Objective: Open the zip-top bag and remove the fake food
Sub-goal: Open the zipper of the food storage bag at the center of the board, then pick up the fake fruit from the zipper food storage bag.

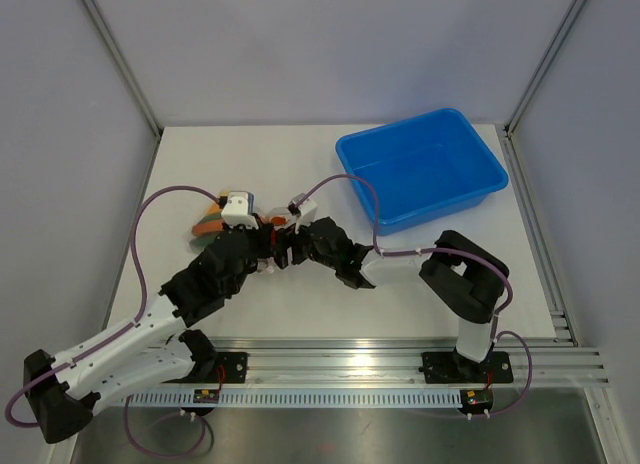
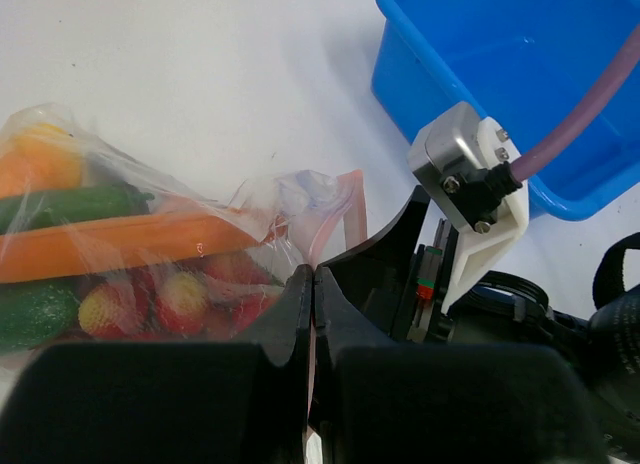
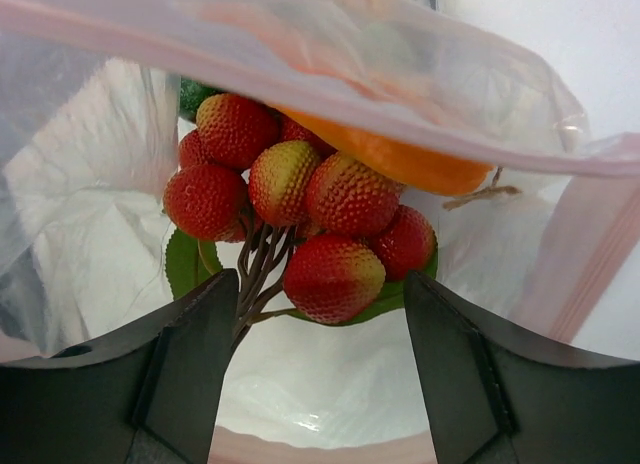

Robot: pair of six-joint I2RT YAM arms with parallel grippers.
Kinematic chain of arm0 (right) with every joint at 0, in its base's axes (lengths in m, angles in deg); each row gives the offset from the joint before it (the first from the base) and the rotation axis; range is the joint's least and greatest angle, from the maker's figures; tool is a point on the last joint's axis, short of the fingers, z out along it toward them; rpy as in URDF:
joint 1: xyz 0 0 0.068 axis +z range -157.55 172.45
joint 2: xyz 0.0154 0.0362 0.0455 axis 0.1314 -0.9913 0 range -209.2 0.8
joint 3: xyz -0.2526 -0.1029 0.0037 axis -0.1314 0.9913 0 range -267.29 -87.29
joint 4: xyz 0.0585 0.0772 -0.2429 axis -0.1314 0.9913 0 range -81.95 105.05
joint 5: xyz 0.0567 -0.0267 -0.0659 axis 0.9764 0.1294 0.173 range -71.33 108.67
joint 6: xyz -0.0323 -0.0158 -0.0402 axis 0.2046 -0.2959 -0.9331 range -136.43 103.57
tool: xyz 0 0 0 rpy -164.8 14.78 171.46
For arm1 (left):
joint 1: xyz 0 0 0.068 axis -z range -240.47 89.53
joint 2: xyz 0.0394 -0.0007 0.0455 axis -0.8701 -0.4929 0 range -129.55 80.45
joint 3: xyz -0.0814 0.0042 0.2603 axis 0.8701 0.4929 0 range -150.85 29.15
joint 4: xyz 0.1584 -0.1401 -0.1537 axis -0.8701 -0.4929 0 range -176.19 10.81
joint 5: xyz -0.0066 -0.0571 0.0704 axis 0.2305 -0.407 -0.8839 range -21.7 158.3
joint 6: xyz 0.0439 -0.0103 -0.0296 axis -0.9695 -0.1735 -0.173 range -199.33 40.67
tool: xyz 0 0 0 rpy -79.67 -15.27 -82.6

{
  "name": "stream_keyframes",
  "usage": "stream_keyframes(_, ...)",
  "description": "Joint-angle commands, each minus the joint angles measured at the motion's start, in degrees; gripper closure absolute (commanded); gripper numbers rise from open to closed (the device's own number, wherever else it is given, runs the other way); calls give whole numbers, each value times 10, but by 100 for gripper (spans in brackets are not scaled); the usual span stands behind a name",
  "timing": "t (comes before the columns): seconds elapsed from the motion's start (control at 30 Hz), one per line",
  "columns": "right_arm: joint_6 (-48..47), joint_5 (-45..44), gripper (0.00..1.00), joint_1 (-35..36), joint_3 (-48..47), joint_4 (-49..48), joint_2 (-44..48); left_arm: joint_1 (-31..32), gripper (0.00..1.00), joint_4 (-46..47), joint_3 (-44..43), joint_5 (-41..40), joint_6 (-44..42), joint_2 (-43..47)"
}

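Removal step: the bag, left of the bin, gapes. Your left end effector is clamped on its rim. The right end effector, spread wide and holding nothing, straddles the berries. Next, close on them and lift out.

Both arms reach inward. The left gripper pinches the zip-top bag; the right gripper has its fingers apart.

Seen from above, the arms hide most of the zip-top bag; only an orange-and-green sliver of fake food shows. The left wrist view crops the blue bin at top and right.
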Motion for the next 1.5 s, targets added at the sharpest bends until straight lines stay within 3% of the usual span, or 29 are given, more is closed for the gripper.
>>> stream_keyframes(0.0, 6, -12, 25, 2, -29, -27, -16, -1, 100, 47, -1, 15, 13, 15)
stream_keyframes(0.2, 14, 3, 28, 3, -47, -5, -31, -1, 100, 47, 0, 10, 12, 15)
stream_keyframes(0.3, 15, 5, 37, 3, -56, 13, -34, -1, 100, 47, 0, 5, 13, 15)
stream_keyframes(0.33, 16, 5, 46, 3, -61, 24, -34, -1, 100, 47, 1, 2, 14, 12)
stream_keyframes(0.47, 16, 5, 67, 3, -62, 33, -26, -1, 100, 45, -1, -11, 17, -1)
stream_keyframes(0.7, 11, -27, 78, 3, -39, 18, 10, -7, 100, 34, -10, -11, 28, -34)
stream_keyframes(0.77, 10, -31, 78, 3, -30, 13, 23, -11, 100, 31, -12, -9, 31, -43)
stream_keyframes(0.83, 4, -5, 68, 3, -26, 13, 27, -16, 100, 28, -14, -9, 33, -46)
stream_keyframes(1.03, -38, 93, 53, 2, -45, 40, 17, -21, 100, 35, -8, -3, 23, -27)
stream_keyframes(1.4, 2, 156, 39, 3, -61, 90, 23, -21, 100, 28, -8, -19, 23, -17)
stream_keyframes(1.47, 15, 163, 37, 3, -76, 137, 24, -21, 100, 25, -10, -23, 22, -21)
